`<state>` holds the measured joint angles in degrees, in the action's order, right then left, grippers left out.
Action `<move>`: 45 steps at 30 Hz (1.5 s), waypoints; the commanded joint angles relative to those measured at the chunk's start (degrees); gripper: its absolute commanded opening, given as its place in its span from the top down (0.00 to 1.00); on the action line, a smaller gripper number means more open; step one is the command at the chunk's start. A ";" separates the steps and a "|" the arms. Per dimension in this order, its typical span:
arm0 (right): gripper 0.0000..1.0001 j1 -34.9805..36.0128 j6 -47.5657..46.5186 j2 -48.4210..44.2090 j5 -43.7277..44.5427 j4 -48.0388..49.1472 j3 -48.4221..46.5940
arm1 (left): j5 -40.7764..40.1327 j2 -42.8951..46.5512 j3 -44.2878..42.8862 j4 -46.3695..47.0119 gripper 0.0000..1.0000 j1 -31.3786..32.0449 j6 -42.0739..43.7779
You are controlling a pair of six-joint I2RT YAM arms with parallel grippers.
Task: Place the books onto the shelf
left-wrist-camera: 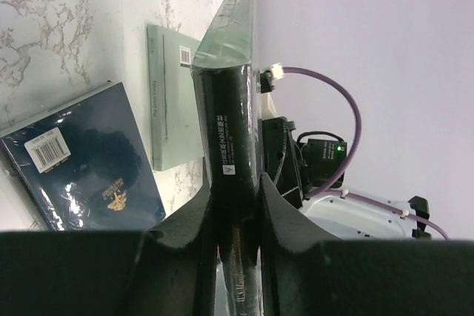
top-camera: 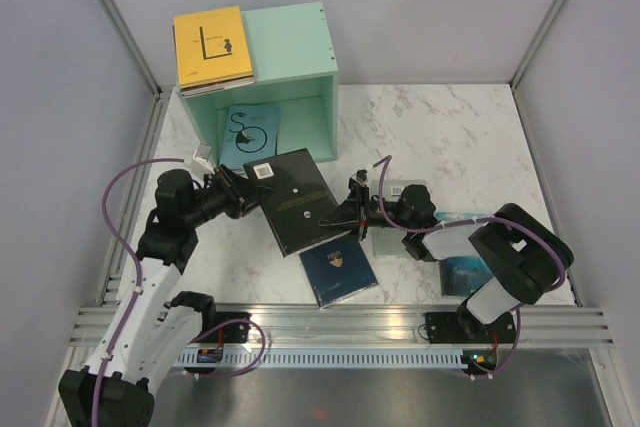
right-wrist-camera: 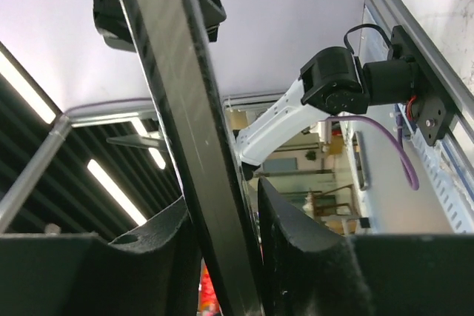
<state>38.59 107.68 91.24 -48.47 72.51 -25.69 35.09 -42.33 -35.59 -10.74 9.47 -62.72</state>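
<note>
Two arms meet on one black book, held between them over the middle of the table. The left arm rises from 7 o'clock with its elbow bent and its wrist pointing toward 3 o'clock. The left gripper pinches the book's spine tightly. The right arm folds in from 5 o'clock, its forearm low and aimed toward 9 o'clock, and the right gripper presses on both faces of the opposite edge. We see the shelf at 11 o'clock, with a yellow book on top and a teal book at its open mouth. A dark blue book lies at 6 o'clock of the held one.
</note>
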 commanded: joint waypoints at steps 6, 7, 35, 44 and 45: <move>1.00 1.66 -18.45 -10.46 2.59 -15.89 -9.63 | 6.39 -2.14 -1.50 -6.92 0.70 1.95 9.10; 1.00 1.67 -19.60 -10.73 2.07 -19.82 -11.55 | 6.31 -2.41 -1.41 -7.18 0.73 1.95 9.19; 1.00 1.67 -36.84 -11.53 8.65 -46.23 -23.87 | -5.89 -1.18 -16.43 -31.08 0.00 1.86 23.16; 1.00 1.58 -37.19 0.23 14.36 -45.79 -34.05 | -24.63 0.40 -31.46 -53.85 0.00 1.86 27.30; 1.00 1.66 -37.28 1.47 14.98 -46.14 -35.55 | -25.07 0.66 -32.16 -54.99 0.00 1.78 27.30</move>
<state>40.29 72.16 90.54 -36.18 18.61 -53.58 18.70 -42.83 -63.75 -55.46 11.38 -39.27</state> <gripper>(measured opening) 0.267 0.995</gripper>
